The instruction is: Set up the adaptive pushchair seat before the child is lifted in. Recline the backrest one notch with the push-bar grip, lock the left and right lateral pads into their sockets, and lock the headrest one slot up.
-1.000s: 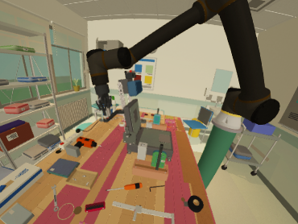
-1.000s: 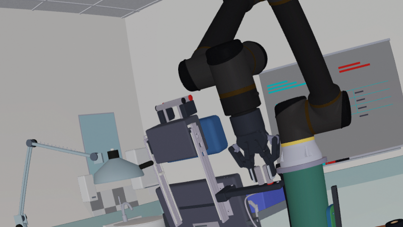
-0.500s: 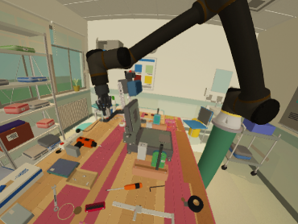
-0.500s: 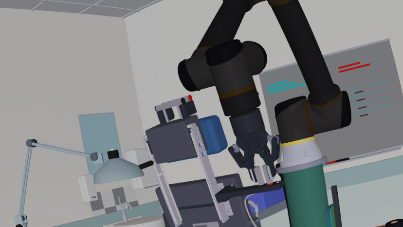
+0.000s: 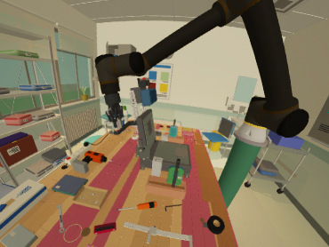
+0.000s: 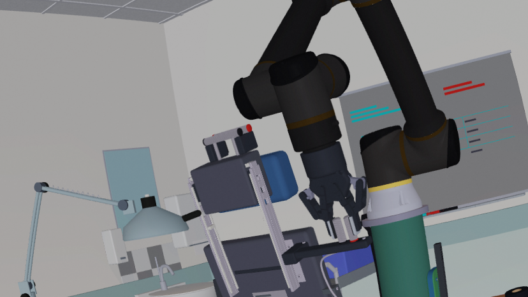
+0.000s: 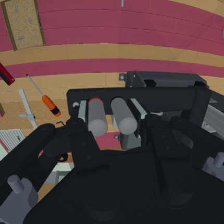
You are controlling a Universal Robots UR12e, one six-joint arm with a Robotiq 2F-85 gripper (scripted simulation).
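Note:
The push-bar grip (image 7: pixel 130 97) is partly hidden by my fingers; it is a dark bar on arms behind the pushchair seat (image 5: pixel 155 153). My gripper (image 7: pixel 112 117) (image 6: pixel 343 228) is clamped on this grip at the end of the dark arm (image 6: pixel 325 250). The backrest (image 5: pixel 145 131) stands nearly upright. The blue headrest (image 6: pixel 277 177) (image 5: pixel 149 95) sits on its toothed rail (image 6: pixel 271 221) at the top of the backrest. A white socket is on the seat's side and a green pad (image 5: pixel 176 175) stands in front of the seat on a wooden block (image 5: pixel 165 186).
A shelf rack (image 5: pixel 26 111) with cases lines the left side. On the bench lie an orange drill (image 5: pixel 94 156), a screwdriver (image 5: pixel 140 206), a hex key (image 5: pixel 173 207), a tape roll (image 5: pixel 215 223) and a cork board (image 5: pixel 91 197). The green robot base (image 5: pixel 238 173) stands to the right.

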